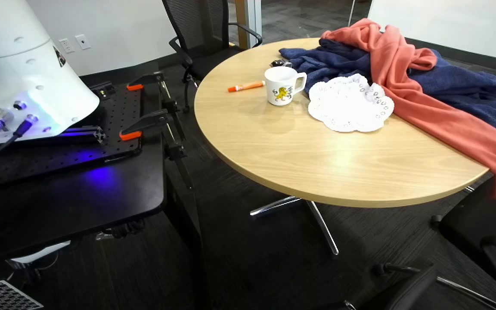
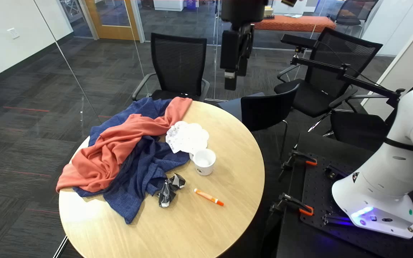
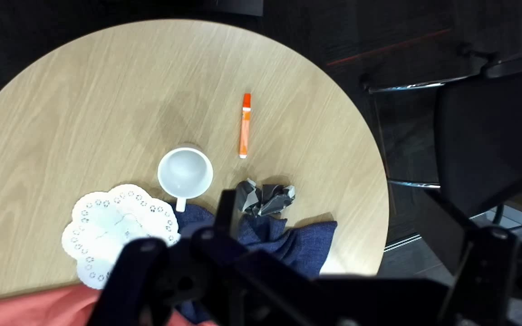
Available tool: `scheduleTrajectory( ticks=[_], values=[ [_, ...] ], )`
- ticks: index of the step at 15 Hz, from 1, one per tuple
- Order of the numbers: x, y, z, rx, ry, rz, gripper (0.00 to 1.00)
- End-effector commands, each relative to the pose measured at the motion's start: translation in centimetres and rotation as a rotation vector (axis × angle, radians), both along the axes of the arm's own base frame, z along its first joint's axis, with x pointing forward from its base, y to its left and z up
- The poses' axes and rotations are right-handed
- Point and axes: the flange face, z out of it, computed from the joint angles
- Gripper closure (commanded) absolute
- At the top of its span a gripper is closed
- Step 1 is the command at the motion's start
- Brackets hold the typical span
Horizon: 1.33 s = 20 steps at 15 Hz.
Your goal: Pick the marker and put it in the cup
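Observation:
An orange marker with a red-orange cap [image 1: 246,86] lies flat on the round wooden table [image 1: 317,163]. It also shows in an exterior view [image 2: 209,197] and the wrist view [image 3: 244,126]. A white cup [image 1: 279,88] with a handle and a lion print stands upright close to the marker, apart from it in the wrist view. The cup also shows in an exterior view [image 2: 204,162] and looks empty inside in the wrist view [image 3: 185,173]. My gripper [image 2: 236,78] hangs high above the table. In the wrist view its fingers [image 3: 334,203] are wide apart with nothing between them.
A white lace doily [image 3: 120,231] lies beside the cup. A crumpled black wrapper [image 3: 265,199] lies near the marker's white end. A dark blue cloth [image 2: 138,193] and a coral cloth [image 2: 117,143] cover one side of the table. Chairs [image 2: 177,68] stand around it.

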Motion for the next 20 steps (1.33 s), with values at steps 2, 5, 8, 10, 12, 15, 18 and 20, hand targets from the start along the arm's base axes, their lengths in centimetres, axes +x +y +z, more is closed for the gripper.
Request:
scheduleTrajectory(
  ticks=[2, 5, 8, 10, 12, 15, 18, 20],
  values=[
    [0.3, -0.1, -6.0, -0.052, -0.057, -0.055, 0.0],
    [0.3, -0.1, -11.2, -0.057, -0.06, -0.084, 0.0],
    [0.5, 0.0, -16.0, -0.07, -0.067, -0.109, 0.0],
    [0.6, 0.1, -19.0, -0.083, -0.071, -0.13, 0.0],
    [0.6, 0.5, -21.6, -0.095, -0.072, -0.137, 0.0],
    [0.5, 1.4, -24.3, -0.103, -0.037, -0.145, 0.0],
    [0.5, 1.1, -24.6, -0.094, -0.021, -0.122, 0.0],
    [0.5, 1.1, -24.7, -0.094, -0.019, -0.121, 0.0]
  ],
)
